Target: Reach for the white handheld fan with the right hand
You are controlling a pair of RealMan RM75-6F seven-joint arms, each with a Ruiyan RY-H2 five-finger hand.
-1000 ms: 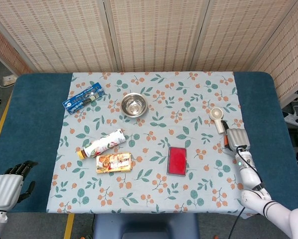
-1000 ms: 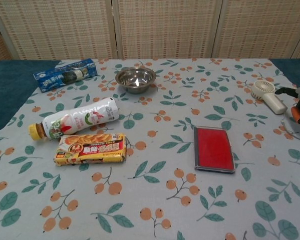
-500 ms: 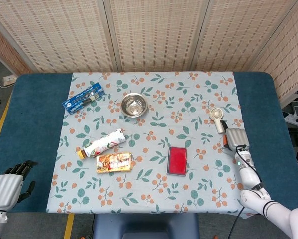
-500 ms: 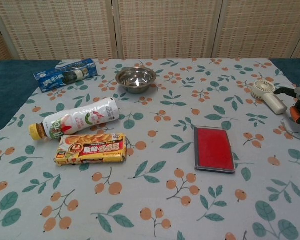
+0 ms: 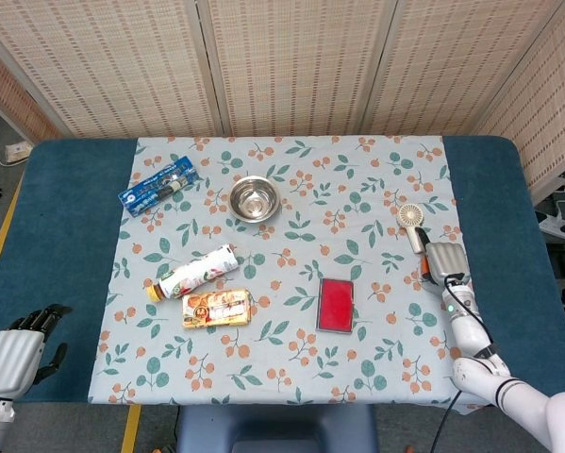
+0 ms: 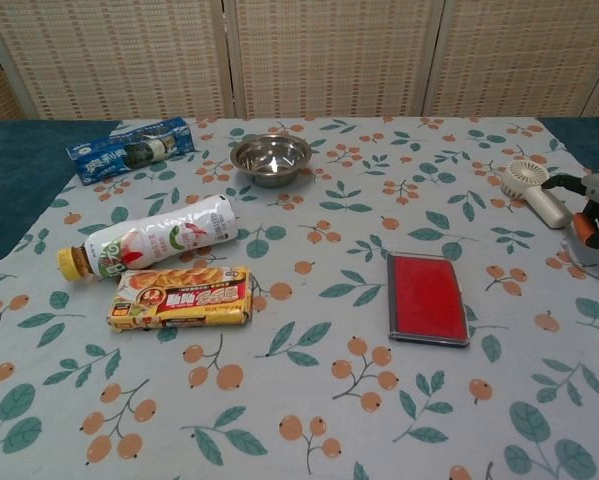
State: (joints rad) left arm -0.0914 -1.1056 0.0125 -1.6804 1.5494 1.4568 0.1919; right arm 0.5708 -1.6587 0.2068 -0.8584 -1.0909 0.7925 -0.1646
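The white handheld fan [image 5: 413, 225] [image 6: 533, 189] lies flat on the floral cloth at the right, round head toward the back, handle pointing toward me. My right hand [image 5: 445, 262] [image 6: 593, 206] sits just beyond the handle's near end, fingertips close to it, holding nothing; whether it touches the handle I cannot tell. My left hand [image 5: 18, 347] is held up at the near left corner over the blue table, fingers loosely curled and holding nothing.
On the cloth lie a red flat case [image 5: 336, 304], a steel bowl [image 5: 253, 198], a bottle on its side [image 5: 193, 273], a snack pack [image 5: 216, 309] and a blue box [image 5: 157, 185]. Bare blue table [image 5: 508, 236] borders the cloth's right edge.
My right hand has crept slightly forward and left toward the fan's handle. The fan and the left hand have not moved.
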